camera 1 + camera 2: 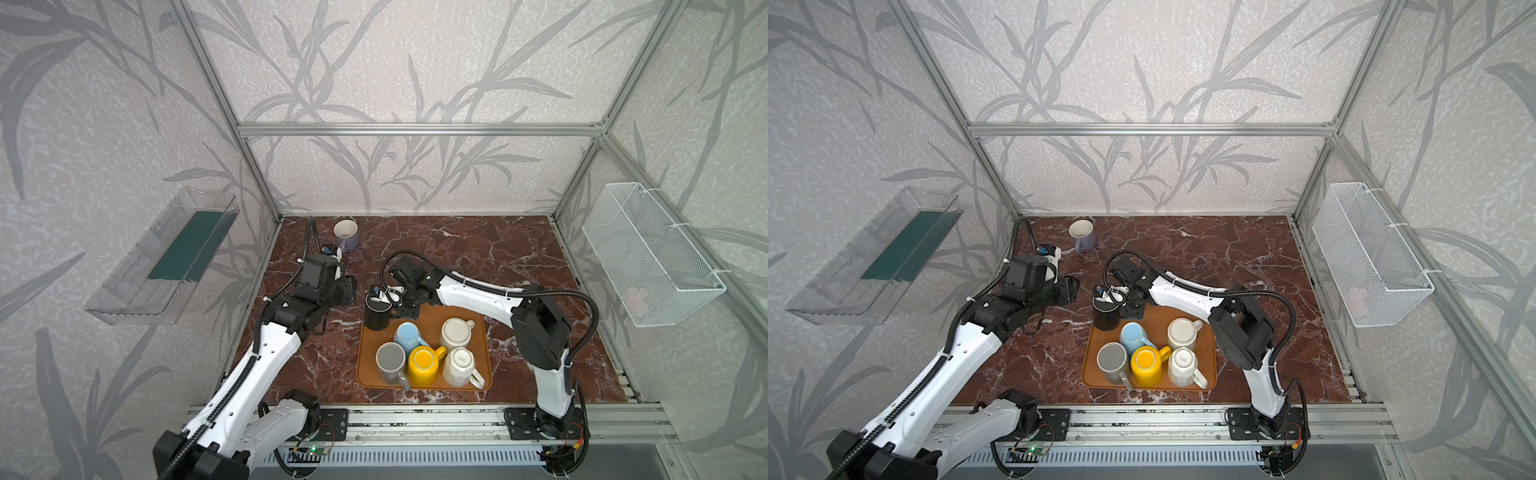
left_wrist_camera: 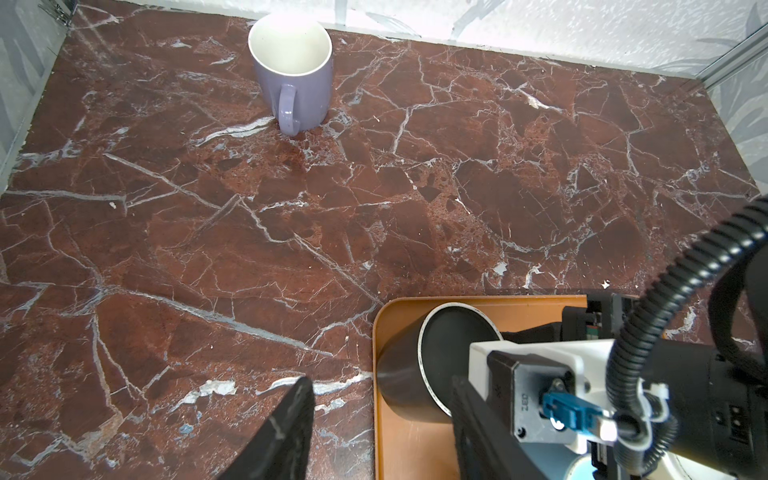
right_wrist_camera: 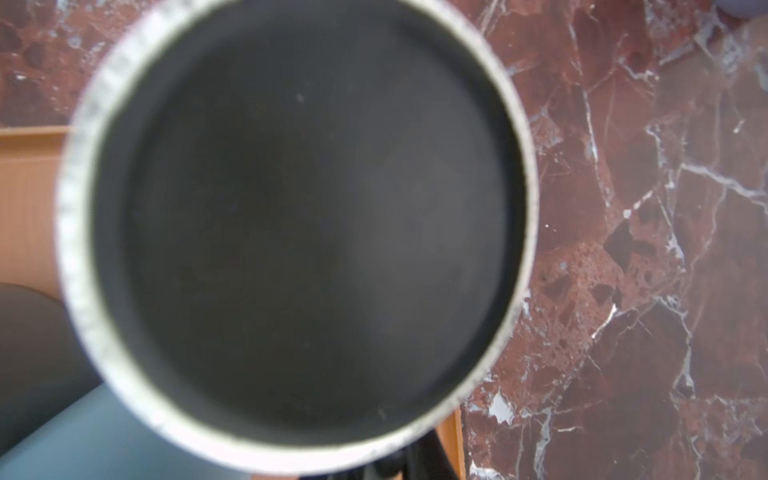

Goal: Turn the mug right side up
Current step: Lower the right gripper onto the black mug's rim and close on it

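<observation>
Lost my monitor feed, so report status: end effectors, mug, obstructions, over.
Left end effector open, empty. Right end effector shut at black mug, apparently on its handle. Mug base-up on tray's far corner. Blue mug close beside.

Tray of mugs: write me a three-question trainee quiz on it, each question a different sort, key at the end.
1. True or false: the purple mug stands mouth up, off the tray.
2. Which mug is the right gripper beside? A) the yellow one B) the black mug C) the grey one
3. How many mugs sit base up on the tray?
Key: 1 true; 2 B; 3 six.
</observation>
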